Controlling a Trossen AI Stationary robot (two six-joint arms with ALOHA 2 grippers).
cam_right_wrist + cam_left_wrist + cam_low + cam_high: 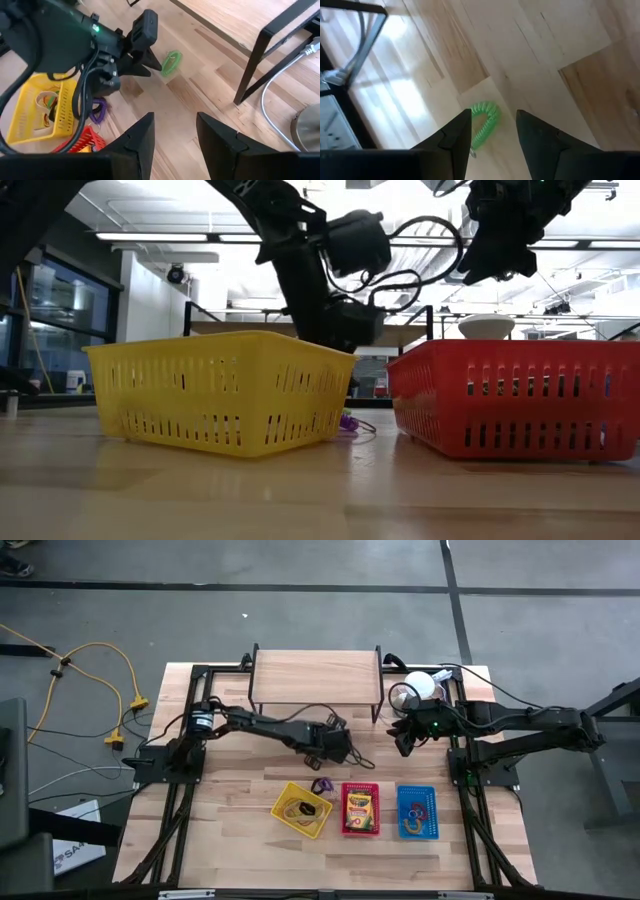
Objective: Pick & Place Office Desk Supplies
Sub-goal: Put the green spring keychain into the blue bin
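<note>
Left pincer [493,131] (jaws apart) hovers over green coil [485,120].

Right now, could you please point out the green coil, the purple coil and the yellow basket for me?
green coil [485,122]: left wrist view, on its curled loops.
purple coil [99,110]: right wrist view, on its middle loops.
yellow basket [282,795]: high view, on its rim.

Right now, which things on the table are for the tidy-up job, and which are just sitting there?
For the job:
green coil
purple coil
yellow basket
red basket
blue basket
crayon box
left gripper, open by the green coil

Just sitting there:
white dome
wooden shelf
right gripper, open, waiting
</note>
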